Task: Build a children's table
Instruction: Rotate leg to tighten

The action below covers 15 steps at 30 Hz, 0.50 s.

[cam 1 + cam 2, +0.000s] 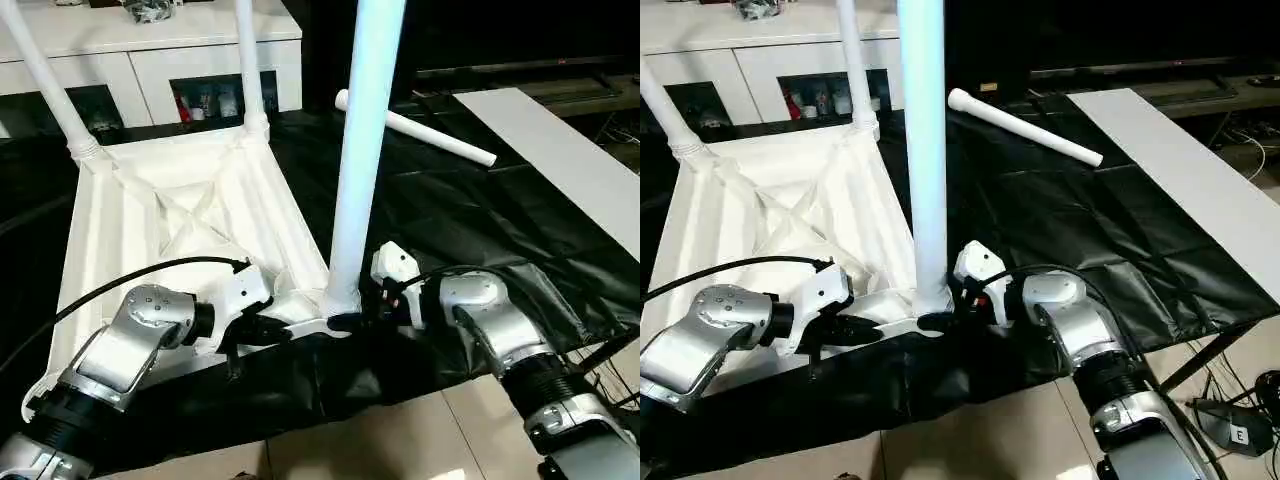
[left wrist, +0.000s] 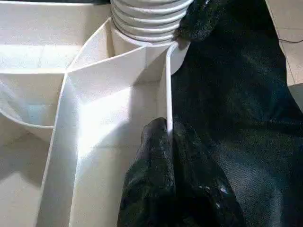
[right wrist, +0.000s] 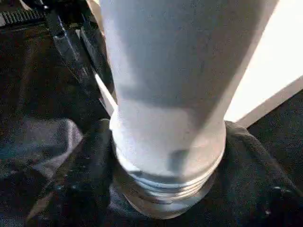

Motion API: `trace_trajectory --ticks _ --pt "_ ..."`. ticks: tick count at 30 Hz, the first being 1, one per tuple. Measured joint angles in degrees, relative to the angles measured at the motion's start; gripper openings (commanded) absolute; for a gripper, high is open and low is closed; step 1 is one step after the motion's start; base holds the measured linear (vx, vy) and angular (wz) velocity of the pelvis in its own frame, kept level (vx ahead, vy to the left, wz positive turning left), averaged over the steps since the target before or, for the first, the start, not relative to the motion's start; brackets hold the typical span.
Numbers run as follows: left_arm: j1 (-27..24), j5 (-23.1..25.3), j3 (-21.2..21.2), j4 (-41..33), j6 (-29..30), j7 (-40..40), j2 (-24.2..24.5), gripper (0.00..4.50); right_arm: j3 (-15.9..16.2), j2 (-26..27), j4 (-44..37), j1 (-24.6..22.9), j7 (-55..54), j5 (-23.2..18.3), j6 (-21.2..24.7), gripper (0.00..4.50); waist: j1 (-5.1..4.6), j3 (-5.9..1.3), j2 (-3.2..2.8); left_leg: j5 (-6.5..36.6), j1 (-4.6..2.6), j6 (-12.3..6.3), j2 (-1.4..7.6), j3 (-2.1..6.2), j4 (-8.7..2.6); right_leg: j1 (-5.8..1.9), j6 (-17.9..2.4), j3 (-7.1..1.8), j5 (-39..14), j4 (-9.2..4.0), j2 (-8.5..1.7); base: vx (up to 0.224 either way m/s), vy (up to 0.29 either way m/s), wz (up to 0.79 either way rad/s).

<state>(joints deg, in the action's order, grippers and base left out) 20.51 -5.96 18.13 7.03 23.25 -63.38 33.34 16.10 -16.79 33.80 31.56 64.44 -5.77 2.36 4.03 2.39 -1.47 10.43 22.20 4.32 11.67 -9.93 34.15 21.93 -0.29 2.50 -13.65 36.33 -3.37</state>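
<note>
Table top (image 1: 180,230) lies upside down on black sheet (image 1: 470,220), ribbed underside up.

Left to right. Far from both hands, two legs already stand in the far corner sockets: far-left leg (image 1: 45,80) and far-right leg (image 1: 250,60), both upright-ish, leaning a bit outward. Those two look done.

Left hand (image 1: 262,328) is at the near edge of the top, fingers pinched shut on the thin rim wall (image 2: 167,94) just beside the near-right socket; left wrist view shows black fingertips (image 2: 154,142) clamped either side of that wall. Judged as steadying the top.

Just right of the left hand, third leg (image 1: 362,140) stands upright in the near-right socket (image 1: 335,312). Its threaded end (image 3: 165,189) shows ribs above the socket in right wrist view, so it seems not fully seated or screwed home.

Right hand (image 1: 368,315) sits at the base of this leg, black fingers around the foot of the tube, spread to about the tube's width. Whether they press it or just flank it, cannot tell.

Beyond the right hand, well apart, fourth leg (image 1: 415,127) lies loose on the sheet. Near-left socket, by the left forearm, has no leg.

Progress judgement: two legs in, third going in, fourth untouched. Left: finish seating third, fetch and fit fourth, flip table upright.
</note>
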Motion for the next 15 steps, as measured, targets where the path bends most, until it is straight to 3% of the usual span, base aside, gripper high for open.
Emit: trace_trajectory --ticks 11,15 --pt "0.0 0.1 -0.2 0.1 0.0 0.2 -0.2 0.00 -1.2 1.3 0.9 -0.6 -0.4 -0.6 -0.2 2.67 0.39 -0.01 0.04 -0.1 -0.04 -0.08 0.00 0.00 0.08 0.01 0.0 -0.02 0.0 0.17 0.00 0.000 0.000 0.00" --pt "1.3 1.8 -1.9 4.2 -0.6 7.9 -6.0 0.00 -4.4 4.7 4.0 -0.5 -10.8 -0.1 -0.3 2.67 0.14 -0.03 0.07 -0.1 -0.21 0.04 0.00 -0.01 0.17 -0.01 -0.1 -0.09 0.0 0.43 -0.02 0.000 0.000 0.00"
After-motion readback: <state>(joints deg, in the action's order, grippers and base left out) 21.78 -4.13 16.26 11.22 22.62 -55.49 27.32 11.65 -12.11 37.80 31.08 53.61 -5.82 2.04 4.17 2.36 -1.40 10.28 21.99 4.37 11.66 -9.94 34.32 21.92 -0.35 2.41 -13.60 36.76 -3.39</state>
